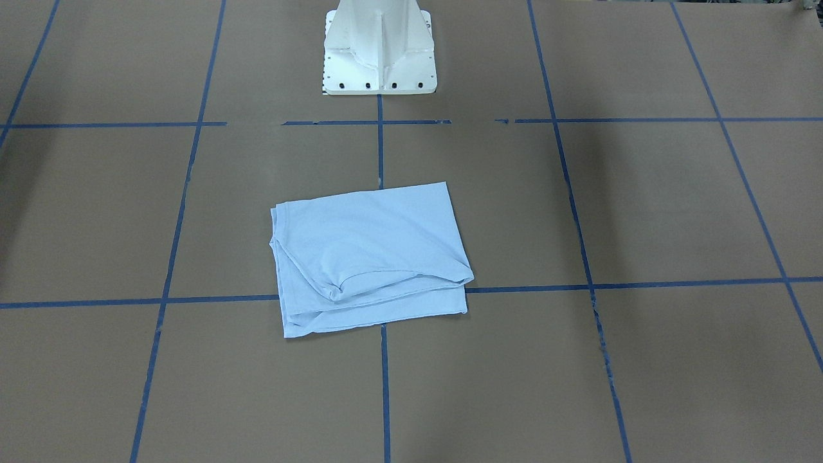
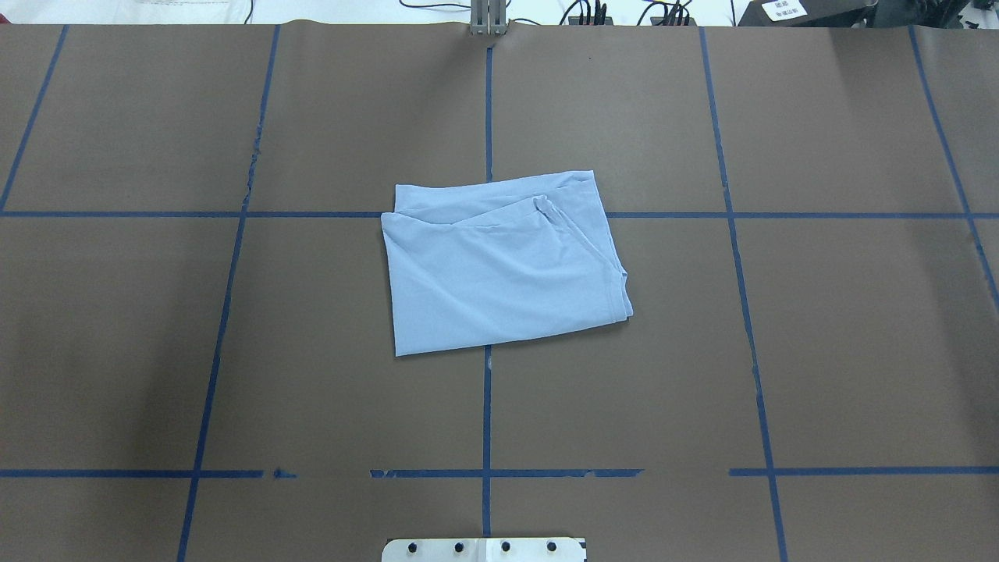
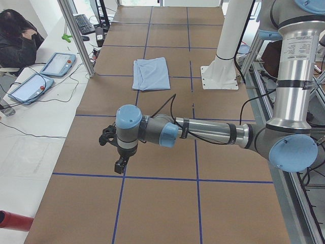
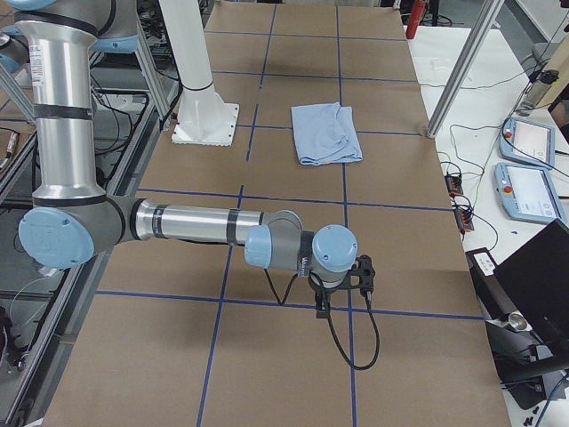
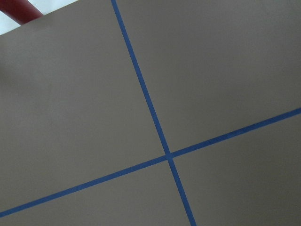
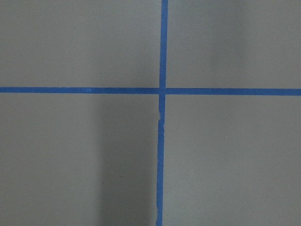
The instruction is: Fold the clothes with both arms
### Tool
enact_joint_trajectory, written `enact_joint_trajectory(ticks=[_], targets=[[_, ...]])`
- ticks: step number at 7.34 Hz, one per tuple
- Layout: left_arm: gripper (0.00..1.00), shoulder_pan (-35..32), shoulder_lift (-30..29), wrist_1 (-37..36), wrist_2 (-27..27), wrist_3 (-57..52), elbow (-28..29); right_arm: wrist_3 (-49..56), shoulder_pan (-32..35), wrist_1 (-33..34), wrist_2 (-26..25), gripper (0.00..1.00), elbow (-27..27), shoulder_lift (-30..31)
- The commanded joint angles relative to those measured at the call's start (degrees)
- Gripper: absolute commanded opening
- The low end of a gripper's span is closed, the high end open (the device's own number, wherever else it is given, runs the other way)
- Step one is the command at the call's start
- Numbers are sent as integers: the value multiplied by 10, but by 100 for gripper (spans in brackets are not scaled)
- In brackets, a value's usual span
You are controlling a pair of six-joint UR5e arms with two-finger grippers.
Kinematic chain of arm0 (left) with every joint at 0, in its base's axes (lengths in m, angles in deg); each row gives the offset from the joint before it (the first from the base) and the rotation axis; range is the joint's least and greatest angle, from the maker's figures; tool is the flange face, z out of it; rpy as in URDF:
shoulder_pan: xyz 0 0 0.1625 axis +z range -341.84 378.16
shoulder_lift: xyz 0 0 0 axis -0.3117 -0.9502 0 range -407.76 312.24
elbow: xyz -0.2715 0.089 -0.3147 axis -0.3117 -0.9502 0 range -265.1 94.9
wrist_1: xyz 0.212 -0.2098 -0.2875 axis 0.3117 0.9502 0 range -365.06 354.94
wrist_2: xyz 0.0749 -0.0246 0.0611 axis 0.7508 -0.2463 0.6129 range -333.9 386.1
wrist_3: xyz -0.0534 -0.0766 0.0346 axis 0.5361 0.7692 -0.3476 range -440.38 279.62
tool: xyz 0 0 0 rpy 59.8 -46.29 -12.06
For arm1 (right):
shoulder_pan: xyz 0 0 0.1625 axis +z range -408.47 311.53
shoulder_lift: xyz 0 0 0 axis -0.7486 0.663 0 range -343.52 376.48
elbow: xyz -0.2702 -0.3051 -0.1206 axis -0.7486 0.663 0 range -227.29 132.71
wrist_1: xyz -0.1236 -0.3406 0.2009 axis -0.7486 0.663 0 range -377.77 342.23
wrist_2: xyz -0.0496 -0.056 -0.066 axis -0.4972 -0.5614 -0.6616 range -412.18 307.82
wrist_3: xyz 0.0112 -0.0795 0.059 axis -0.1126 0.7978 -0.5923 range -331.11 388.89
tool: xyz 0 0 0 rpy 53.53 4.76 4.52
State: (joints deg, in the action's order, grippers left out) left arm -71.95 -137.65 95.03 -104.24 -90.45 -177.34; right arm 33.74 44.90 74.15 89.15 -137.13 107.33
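Exterior left, folded T-shirt (image 3: 151, 73) flat, well apart from left jaws

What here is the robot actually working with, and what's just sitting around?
For the job:
folded light blue T-shirt; grey jointed left arm and black left hand; grey jointed right arm and black right hand.

Just lying about:
two blue-framed tablets on the side bench; red cylinder; white pedestal base; blue tape grid.
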Motion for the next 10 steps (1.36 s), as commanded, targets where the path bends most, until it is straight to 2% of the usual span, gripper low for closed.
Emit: enact_joint_trajectory(ticks=[1, 4, 5, 6, 8, 10], targets=[[100, 0, 5, -8, 3, 7, -5, -5, -1, -3, 3, 100, -7, 7], [100, 1, 14, -24, 4, 61, -13, -63, -26, -20, -7, 100, -8, 6], [100, 1, 15, -24, 4, 61, -12, -96, -34, -33, -27, 100, -9, 6], [100, 1, 15, -25, 4, 61, -12, -136, -42, -73, -35, 100, -9, 6], [100, 1, 15, -24, 4, 61, -9, -140, -43, -139, -31, 100, -6, 34], [100, 1, 15, -24, 4, 61, -9, -145, -43, -145, -31, 100, -5, 41]])
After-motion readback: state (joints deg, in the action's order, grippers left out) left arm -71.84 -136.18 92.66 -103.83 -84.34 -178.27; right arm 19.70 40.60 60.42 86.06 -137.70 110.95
